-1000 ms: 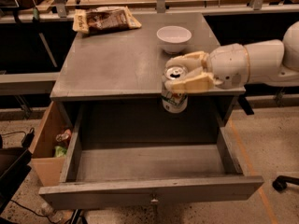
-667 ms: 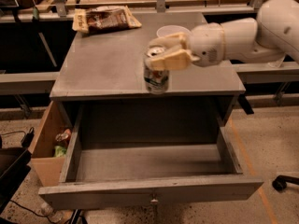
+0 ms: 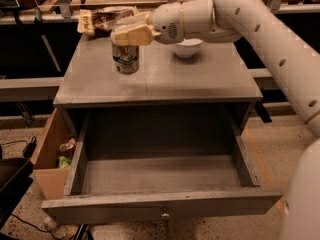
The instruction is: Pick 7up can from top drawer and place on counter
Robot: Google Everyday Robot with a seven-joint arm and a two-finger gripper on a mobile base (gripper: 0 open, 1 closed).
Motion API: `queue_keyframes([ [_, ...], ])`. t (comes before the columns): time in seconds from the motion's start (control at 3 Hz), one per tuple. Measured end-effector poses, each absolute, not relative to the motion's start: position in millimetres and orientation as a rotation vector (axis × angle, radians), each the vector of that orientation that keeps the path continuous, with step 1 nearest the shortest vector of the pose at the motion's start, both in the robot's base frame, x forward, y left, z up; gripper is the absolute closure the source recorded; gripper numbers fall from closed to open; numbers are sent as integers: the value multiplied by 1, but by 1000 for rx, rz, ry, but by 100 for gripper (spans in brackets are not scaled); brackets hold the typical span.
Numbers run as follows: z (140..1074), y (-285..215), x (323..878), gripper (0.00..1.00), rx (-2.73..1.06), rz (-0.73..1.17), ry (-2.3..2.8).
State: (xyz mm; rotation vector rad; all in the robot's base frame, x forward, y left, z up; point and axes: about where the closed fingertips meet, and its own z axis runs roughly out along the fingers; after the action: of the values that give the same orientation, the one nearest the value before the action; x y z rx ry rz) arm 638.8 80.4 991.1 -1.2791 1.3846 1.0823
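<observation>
The gripper (image 3: pixel 126 34) sits in the upper left of the frame, its pale jaws closed around the upper part of the 7up can (image 3: pixel 125 60). The can is held upright over the back left part of the counter (image 3: pixel 175 81). Its body is white and green with a darker label, and its top is hidden by the fingers (image 3: pixel 137 34). Its base is clear of the surface. The white arm (image 3: pixel 280 49) reaches in from the right, crossing above a white bowl (image 3: pixel 187 48) near the counter's rear edge. A snack bag (image 3: pixel 100 20) lies at the back left corner. Below, the top drawer (image 3: pixel 160 204) is pulled fully open, with a small metal knob (image 3: pixel 164 215) on its front. A cardboard box (image 3: pixel 49 151) stands to its left.
</observation>
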Motion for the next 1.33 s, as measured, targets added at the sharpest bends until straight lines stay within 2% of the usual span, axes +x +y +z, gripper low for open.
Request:
queue_keyframes([
  [0.67, 967, 136, 691, 100, -1212, 1083, 1345],
  [1.0, 941, 146, 702, 100, -1201, 1097, 1317],
  [1.33, 937, 151, 702, 85, -1205, 1101, 1310],
])
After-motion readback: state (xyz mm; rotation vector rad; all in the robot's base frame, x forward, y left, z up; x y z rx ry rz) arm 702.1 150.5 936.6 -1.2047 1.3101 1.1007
